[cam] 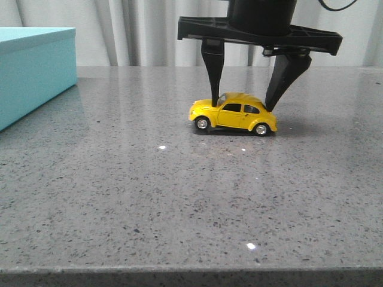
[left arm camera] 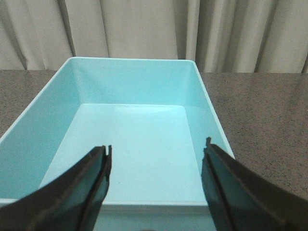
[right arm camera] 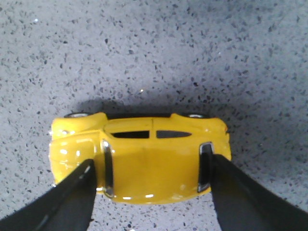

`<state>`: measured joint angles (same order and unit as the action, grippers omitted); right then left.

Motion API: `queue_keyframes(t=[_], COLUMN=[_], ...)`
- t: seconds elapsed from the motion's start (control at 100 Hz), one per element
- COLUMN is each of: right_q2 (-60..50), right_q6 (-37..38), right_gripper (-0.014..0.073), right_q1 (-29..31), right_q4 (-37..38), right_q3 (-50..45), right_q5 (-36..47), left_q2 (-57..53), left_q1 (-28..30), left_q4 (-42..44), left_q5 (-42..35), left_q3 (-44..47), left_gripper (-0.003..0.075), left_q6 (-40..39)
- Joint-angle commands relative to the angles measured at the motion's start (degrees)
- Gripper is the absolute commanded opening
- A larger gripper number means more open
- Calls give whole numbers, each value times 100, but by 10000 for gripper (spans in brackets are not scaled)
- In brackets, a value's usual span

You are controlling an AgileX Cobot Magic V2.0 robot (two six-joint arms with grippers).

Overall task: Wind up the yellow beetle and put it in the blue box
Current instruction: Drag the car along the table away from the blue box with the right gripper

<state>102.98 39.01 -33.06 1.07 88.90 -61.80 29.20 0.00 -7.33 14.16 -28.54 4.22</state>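
Gripper check, both arms.
I see R gripper spread wide astride glossy yellow toy beetle car on speckled grey table; L gripper open, gripping nothing, above light turquoise-blue rectangular box.

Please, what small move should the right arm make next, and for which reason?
Probably close the right tool on the yellow beetle. Its open fingers already straddle the car's body, one near the bonnet and one near the rear, while all wheels rest on the table. The blue box stands open and empty.

A yellow beetle stands on its wheels on a speckled grey table, the right gripper straddling it, fingers spread — blue box at far left.
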Motion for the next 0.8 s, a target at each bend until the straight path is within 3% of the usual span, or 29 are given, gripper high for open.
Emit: queue_keyframes(t=[0.0,0.23,0.54,0.79], right_q2=[-136,-136,-136,-136], right_q6=[3,41,415,391], right_gripper=[510,510,510,507], right_q1=[28,30,78,405], right_q4=[96,345,1408,1436], right_q3=[110,98,98,81], right_q5=[66,-104,-780,-1007], left_q2=[52,52,52,52], left_q1=[-36,-36,-36,-36], left_q4=[-63,-63,-63,-63], left_q5=[-465,-465,-465,-465], left_q3=[-209,-209,-209,-209], left_gripper=[409,409,409,409], left_q6=[-41,-41,-41,-41])
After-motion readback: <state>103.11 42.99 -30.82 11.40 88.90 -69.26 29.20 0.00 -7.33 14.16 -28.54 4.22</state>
